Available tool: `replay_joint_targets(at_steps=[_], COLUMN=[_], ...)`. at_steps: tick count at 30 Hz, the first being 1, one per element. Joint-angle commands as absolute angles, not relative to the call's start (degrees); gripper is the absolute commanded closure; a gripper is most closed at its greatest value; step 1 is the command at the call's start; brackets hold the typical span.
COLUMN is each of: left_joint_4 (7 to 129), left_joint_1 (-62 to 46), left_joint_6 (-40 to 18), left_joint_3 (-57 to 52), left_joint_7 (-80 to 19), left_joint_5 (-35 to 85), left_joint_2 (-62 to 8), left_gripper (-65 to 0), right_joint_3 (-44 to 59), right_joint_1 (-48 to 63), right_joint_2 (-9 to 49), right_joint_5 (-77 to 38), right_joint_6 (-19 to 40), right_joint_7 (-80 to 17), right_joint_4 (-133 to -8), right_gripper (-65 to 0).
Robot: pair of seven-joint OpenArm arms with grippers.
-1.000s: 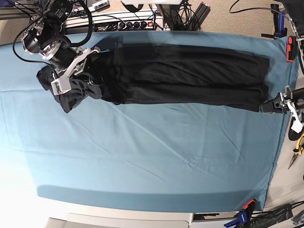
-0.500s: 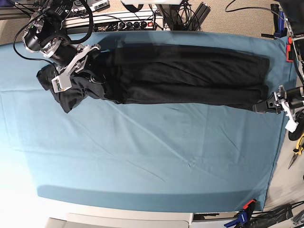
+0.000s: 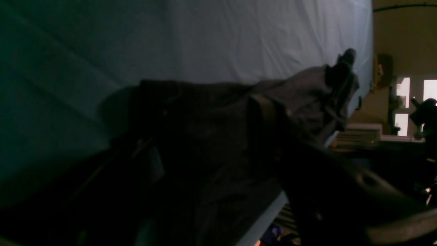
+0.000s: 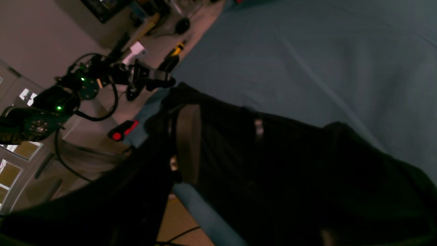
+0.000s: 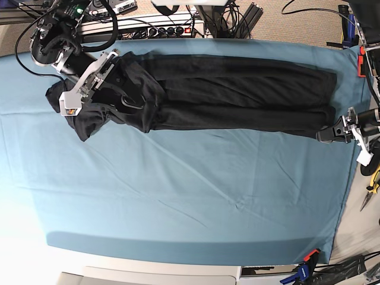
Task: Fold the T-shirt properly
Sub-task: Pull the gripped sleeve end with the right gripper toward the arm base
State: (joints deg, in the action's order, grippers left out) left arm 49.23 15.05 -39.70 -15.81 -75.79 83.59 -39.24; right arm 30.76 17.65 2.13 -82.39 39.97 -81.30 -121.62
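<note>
Partial fold; step judged: regrasp. Shirt (image 5: pixel 237 86) bunched near right gripper (image 5: pixel 105 110). Both claws open, left (image 5: pixel 342 146) included. Next: pinch edge, straighten bunching.

Windows (image 3: pixel 402 120) (bright, white-framed) beyond a brown floor (image 3: pixel 396 24) and a teal-covered table (image 5: pixel 196 202).

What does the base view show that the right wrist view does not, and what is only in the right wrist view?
Only the base view: the pale strip beyond the lower edge of the teal table cloth.
Only the right wrist view: bright window panes at the left.
Both: the cloth, the black fabric T-shirt, the left pincer near one end of the shirt, and the right pincer, open over the shirt.
</note>
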Motion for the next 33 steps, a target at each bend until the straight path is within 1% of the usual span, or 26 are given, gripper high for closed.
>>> replay_joint_targets(at_steps=[1, 7, 9, 13, 17, 20, 25, 33], left_joint_4=[50.0, 50.0, 50.0, 50.0, 50.0, 50.0, 50.0, 50.0], left_joint_1=[16.1, 15.9, 15.9, 15.8, 14.1, 11.0, 6.4, 6.3], left_joint_6=[-40.0, -38.3, -36.9, -36.8, -35.7, -35.5, -35.7, -35.8], left_joint_3=[-16.1, -16.1, -16.1, -16.1, -16.1, -16.1, -16.1, -16.1], left_joint_7=[-75.0, -75.2, -75.4, -75.3, -75.4, -75.6, -75.6, -75.5], left_joint_5=[85.0, 83.4, 82.2, 81.0, 82.4, 83.6, 85.0, 85.0], left_joint_2=[-41.0, -42.6, -43.9, -47.6, -49.9, -49.3, -45.8, -41.2], left_gripper=[-30.9, -30.9, -30.9, -31.0, -30.9, -30.9, -30.9, -30.9], right_joint_3=[31.6, 37.7, 40.2, 43.7, 43.9, 43.9, 43.9, 43.9], right_joint_1=[17.2, 16.0, 15.4, 15.0, 15.0, 14.7, 12.8, 12.2], right_joint_2=[2.1, 1.4, 1.4, 1.4, 1.4, 1.4, 1.4, 1.5], right_joint_5=[-83.1, -72.0, -69.4, -68.3, -68.2, -65.4, -58.4, -57.1], right_joint_6=[40.0, 40.0, 40.0, 40.0, 40.0, 40.0, 40.0, 40.0], right_joint_7=[-80.0, -80.0, -79.2, -78.2, -78.0, -76.6, -72.7, -72.4], right_joint_4=[-122.7, -122.7, -122.7, -122.7, -122.7, -122.7, -122.7, -122.6], right_gripper=[-20.7, -20.6, -20.6, -20.6, -20.6, -20.6, -20.6, -20.6])
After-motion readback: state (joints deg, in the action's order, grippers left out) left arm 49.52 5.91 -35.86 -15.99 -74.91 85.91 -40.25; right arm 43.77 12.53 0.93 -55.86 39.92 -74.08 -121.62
